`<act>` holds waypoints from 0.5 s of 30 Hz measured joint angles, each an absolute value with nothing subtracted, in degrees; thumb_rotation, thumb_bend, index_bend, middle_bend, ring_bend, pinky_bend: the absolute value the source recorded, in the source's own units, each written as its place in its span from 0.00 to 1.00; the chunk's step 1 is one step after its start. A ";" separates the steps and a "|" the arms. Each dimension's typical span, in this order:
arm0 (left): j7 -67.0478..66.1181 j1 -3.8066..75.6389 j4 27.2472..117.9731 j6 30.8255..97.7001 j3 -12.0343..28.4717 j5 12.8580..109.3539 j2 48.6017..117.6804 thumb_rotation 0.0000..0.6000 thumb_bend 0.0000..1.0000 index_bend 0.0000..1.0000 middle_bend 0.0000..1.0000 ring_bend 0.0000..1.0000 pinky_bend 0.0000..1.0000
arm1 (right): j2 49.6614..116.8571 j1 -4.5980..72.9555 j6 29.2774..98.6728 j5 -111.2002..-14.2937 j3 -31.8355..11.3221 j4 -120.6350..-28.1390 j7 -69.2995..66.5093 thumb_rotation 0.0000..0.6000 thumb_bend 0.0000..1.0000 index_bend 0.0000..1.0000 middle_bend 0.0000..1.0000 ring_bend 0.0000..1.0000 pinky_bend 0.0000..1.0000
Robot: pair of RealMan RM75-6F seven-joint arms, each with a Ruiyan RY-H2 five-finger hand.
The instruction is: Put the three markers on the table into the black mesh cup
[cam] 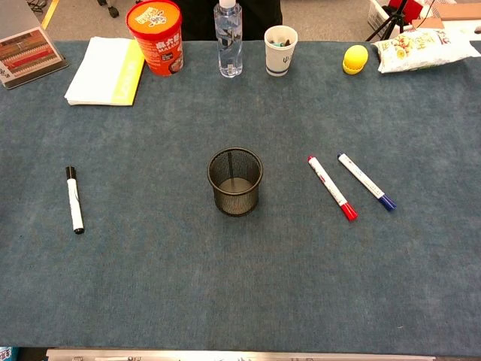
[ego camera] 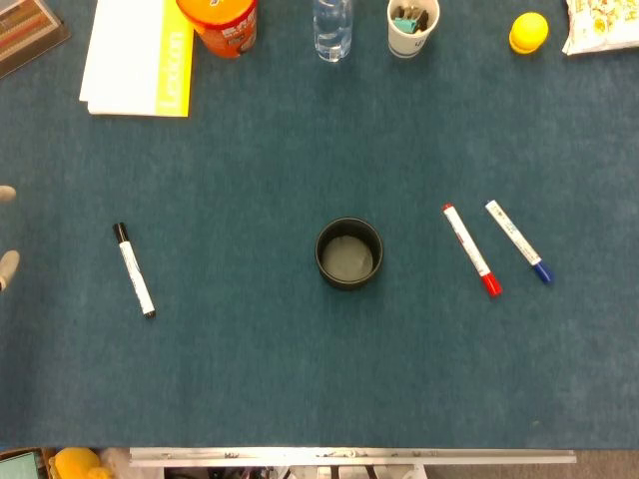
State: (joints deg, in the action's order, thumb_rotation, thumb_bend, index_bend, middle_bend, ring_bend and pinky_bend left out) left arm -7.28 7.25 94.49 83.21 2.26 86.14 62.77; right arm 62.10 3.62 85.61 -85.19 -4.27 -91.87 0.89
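The cup stands mid-table, red marker and blue marker toward the right edge, black marker toward the left. Only the head view catches left hand fingertips at the left edge; their grip cannot be told.

We find the tabletop covered in matt blue felt-like cloth. The black mesh cup is perforated wire mesh, dull in finish. The three markers show smooth white plastic barrels. The water bottle is clear glossy plastic.

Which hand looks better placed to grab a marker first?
Probably the left: fingertips show at the head view's left edge, nearest the black marker. The right hand is out of view.
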 measured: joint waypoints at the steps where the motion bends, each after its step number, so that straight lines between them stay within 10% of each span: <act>1: -7.28 7.26 94.42 83.16 2.21 86.16 62.80 1.00 0.23 0.29 0.18 0.12 0.16 | 62.10 3.66 85.56 -85.21 -4.26 -91.93 0.95 1.00 0.09 0.18 0.26 0.10 0.18; 15: -4.94 8.02 93.51 81.85 1.66 87.28 62.26 1.00 0.23 0.30 0.19 0.12 0.16 | 61.39 3.63 86.08 -85.48 -4.59 -92.34 0.62 1.00 0.09 0.18 0.26 0.10 0.18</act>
State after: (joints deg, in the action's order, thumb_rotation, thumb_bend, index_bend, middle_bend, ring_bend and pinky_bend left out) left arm -4.94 8.02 93.51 81.85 1.66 87.28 62.26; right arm 61.39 3.63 86.08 -85.48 -4.59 -92.34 0.62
